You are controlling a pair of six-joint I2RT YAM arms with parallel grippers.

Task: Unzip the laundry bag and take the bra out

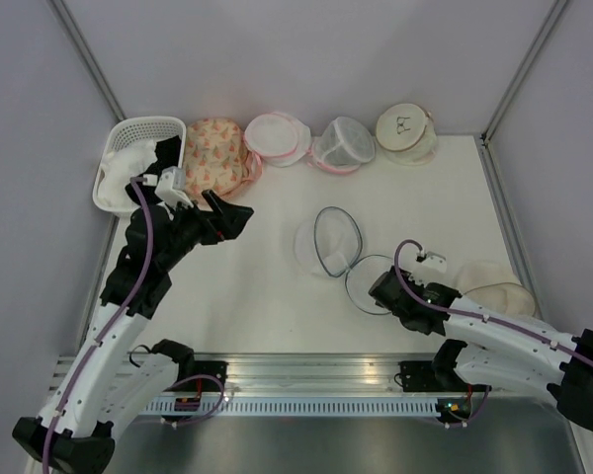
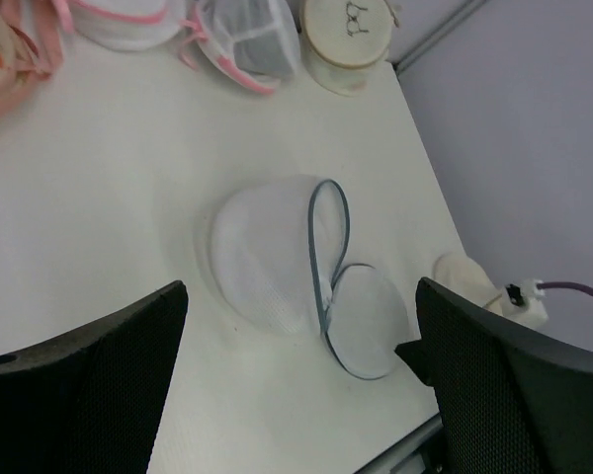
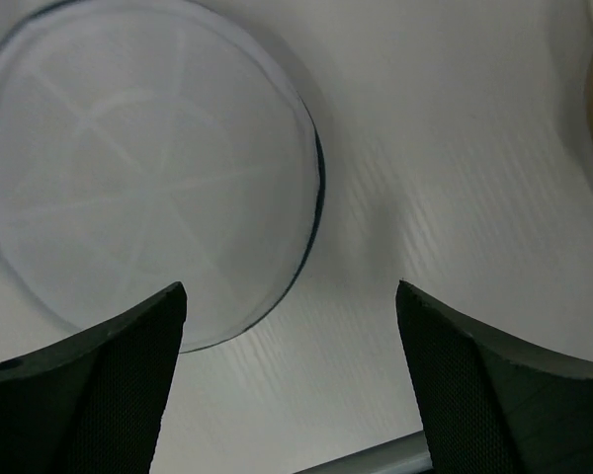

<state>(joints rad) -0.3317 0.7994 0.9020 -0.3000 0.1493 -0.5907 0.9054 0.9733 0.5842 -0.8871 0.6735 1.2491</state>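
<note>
The laundry bag [image 1: 326,242] lies unzipped mid-table, a round white mesh drum with a dark grey-blue rim. Its flat lid [image 1: 364,279] is flipped open toward the near right. The left wrist view shows the bag [image 2: 262,252] and lid [image 2: 371,321] from above. A black fabric piece, the bra [image 1: 168,151], lies in the white basket [image 1: 122,133] beside a white cloth. My left gripper [image 1: 235,215] hovers open and empty between basket and bag. Low at the lid's near edge, my right gripper [image 1: 378,289] is open with nothing in it. The lid [image 3: 128,178] sits ahead of its fingers.
Along the back edge stand a floral pink bag [image 1: 217,153], two pink-trimmed mesh bags [image 1: 277,138] [image 1: 344,145] and a cream round bag [image 1: 407,133]. A cream cloth item [image 1: 494,286] lies at the right, beside my right arm.
</note>
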